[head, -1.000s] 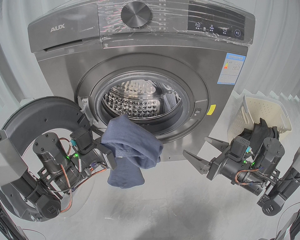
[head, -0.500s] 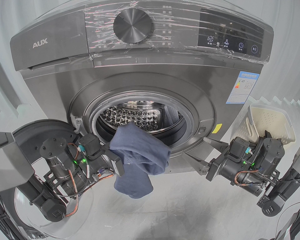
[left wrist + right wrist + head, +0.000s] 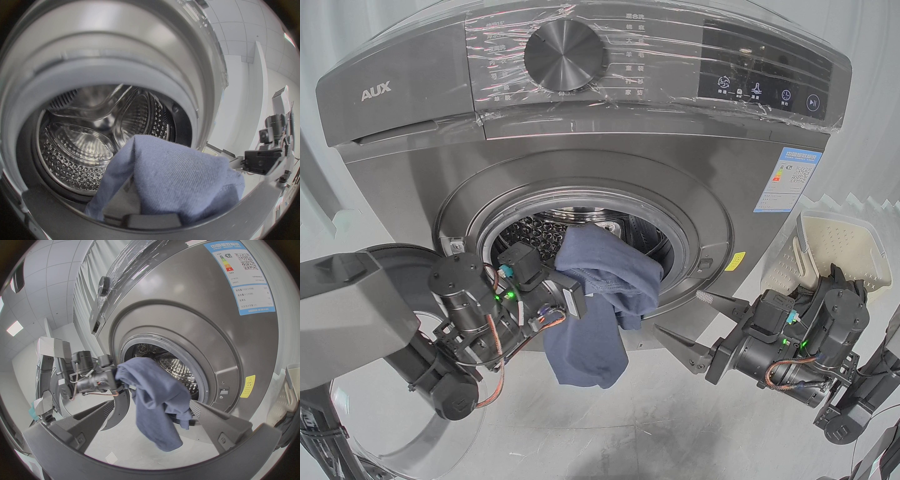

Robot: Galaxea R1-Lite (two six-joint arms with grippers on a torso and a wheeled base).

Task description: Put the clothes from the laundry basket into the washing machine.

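so, what writing is there on the washing machine (image 3: 600, 156)?

a logo (image 3: 375, 90) on the upper left of its front, a blue-and-white label (image 3: 790, 178) on the upper right of the face and a small yellow sticker (image 3: 735, 261) just beside the door ring (image 3: 706, 219). there are also rows of small print around the dial (image 3: 564, 55) and icons on the dark touch panel (image 3: 765, 87), under clear plastic wrap (image 3: 650, 106). i won't read any of it off

and the room to move?

the door (image 3: 375, 419) is swung wide open on my left, under and behind my left arm. my left wrist view looks straight into the drum (image 3: 81, 147) and its dimpled metal wall. open floor (image 3: 650, 431) lies between my two arms

where is the garment?

the blue garment (image 3: 609, 275) is clenched in my left gripper (image 3: 575, 304), which sits at the lower left of the door ring. the top fold is up over the lip, in the mouth of the opening. the rest hangs down outside in front of the machine's face, clear of the floor

your right side?

my right gripper (image 3: 677, 312) is released, fingers spread, low in front of the machine, right of the opening. it is near the garment's hanging edge but apart from it. the laundry basket (image 3: 853, 240) stands at the machine's right side, behind that arm, with something dark (image 3: 839, 275) in it
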